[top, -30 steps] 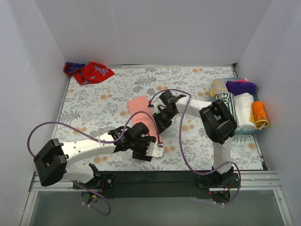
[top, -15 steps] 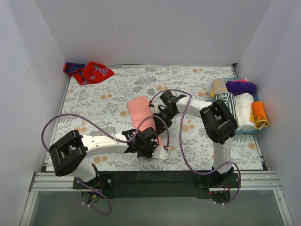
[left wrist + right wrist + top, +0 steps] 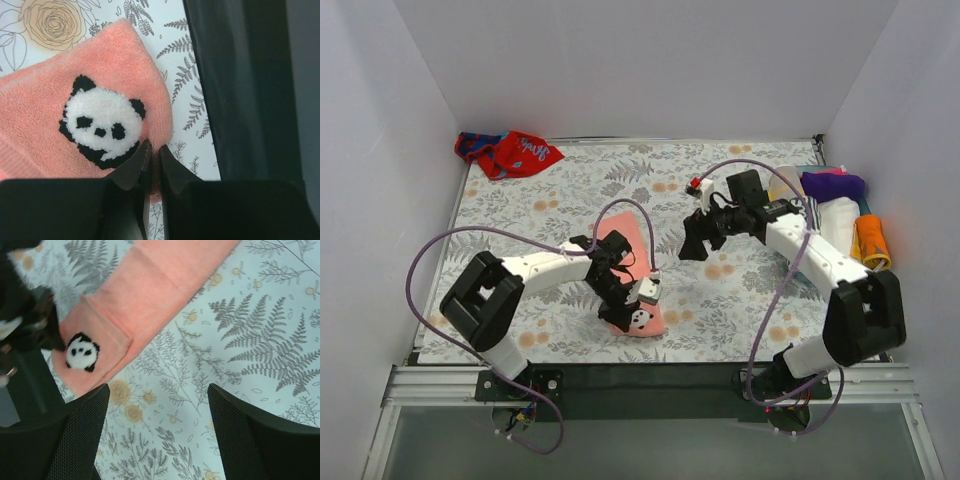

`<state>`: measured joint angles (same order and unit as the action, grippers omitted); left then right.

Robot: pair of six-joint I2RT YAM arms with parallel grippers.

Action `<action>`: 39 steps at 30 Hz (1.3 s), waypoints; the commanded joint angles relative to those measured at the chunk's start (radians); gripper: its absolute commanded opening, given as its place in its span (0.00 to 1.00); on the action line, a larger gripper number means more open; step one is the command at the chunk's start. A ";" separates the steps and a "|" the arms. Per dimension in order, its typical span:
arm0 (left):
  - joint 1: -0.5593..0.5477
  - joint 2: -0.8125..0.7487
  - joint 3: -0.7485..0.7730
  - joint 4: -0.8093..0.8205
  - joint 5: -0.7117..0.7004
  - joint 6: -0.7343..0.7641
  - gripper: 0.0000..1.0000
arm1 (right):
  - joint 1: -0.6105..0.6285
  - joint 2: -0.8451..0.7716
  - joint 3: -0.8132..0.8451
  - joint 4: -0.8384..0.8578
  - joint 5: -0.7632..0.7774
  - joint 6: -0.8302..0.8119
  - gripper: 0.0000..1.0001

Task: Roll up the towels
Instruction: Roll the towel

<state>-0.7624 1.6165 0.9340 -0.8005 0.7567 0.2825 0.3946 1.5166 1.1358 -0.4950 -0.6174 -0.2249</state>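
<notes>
A salmon-pink towel lies as a long strip across the middle of the flowered table covering. Its near end carries a panda patch. My left gripper is shut on the towel's near edge, just left of the patch. My right gripper hovers to the right of the strip, open, with only the covering between its fingers. The right wrist view shows the towel running up to the right, with the panda patch at its low end. The red and blue towel sits crumpled in the far left corner.
A tray at the right edge holds several rolled cloths, among them a purple one and an orange one. White walls close in the table on three sides. The black front rail runs close beside the towel's near end.
My right gripper let go of the pink towel, opened and swung away to the right. My left gripper moved onto the towel's near end and shut on it.
</notes>
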 commanded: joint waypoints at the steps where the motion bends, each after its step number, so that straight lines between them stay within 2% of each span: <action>1: 0.089 0.074 0.064 -0.155 0.214 0.154 0.04 | 0.015 -0.136 -0.109 0.055 -0.094 -0.105 0.72; 5: 0.185 0.215 0.132 -0.268 0.279 0.260 0.04 | 0.056 -0.283 -0.206 0.095 -0.130 -0.177 0.71; 10: 0.268 0.397 0.261 -0.430 0.345 0.359 0.04 | 0.278 -0.337 -0.249 0.090 -0.001 -0.263 0.69; 16: 0.291 0.488 0.302 -0.497 0.362 0.414 0.05 | 0.453 -0.276 -0.246 0.128 0.125 -0.339 0.72; 20: 0.291 0.526 0.295 -0.511 0.365 0.431 0.06 | 0.599 -0.222 -0.263 0.231 0.244 -0.389 0.80; 23: 0.296 0.543 0.299 -0.508 0.363 0.432 0.06 | 0.682 -0.167 -0.278 0.309 0.315 -0.413 0.82; 29: 0.311 0.574 0.318 -0.522 0.355 0.445 0.07 | 0.770 -0.076 -0.312 0.436 0.396 -0.441 0.81; 39: 0.330 0.586 0.344 -0.545 0.363 0.469 0.09 | 0.773 0.023 -0.370 0.553 0.472 -0.459 0.63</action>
<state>-0.4419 2.1941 1.2514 -1.3628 1.1145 0.7090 1.1652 1.5311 0.7727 -0.0280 -0.1799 -0.6666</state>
